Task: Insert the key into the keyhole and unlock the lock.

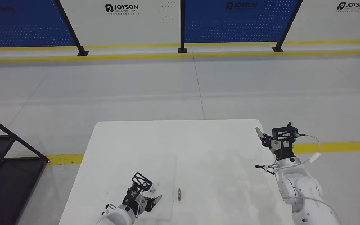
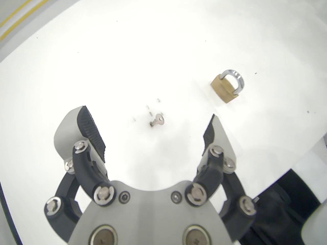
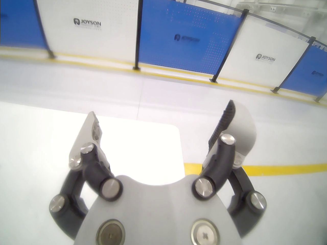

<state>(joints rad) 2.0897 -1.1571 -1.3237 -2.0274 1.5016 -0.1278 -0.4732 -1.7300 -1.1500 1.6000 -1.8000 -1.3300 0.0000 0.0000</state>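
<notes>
A small silver key (image 2: 157,120) lies flat on the white table (image 1: 185,146). My left gripper (image 2: 147,115) hovers over it, open, with the key between the two fingers and untouched. A brass padlock (image 2: 226,87) with a chrome shackle rests on the table a short way beyond the key and to one side. From above, the padlock (image 1: 178,194) is a small dark shape toward the table's front, just right of the left gripper (image 1: 151,190). My right gripper (image 3: 161,109) is open and holds nothing, raised over the table's far right corner (image 1: 274,132).
The table's right front edge (image 2: 301,151) lies well away from the padlock. Several tiny specks (image 2: 150,112) dot the surface around the key. A dark frame (image 1: 17,152) stands off the table's left side. Blue and white barrier panels (image 1: 225,22) line the floor beyond.
</notes>
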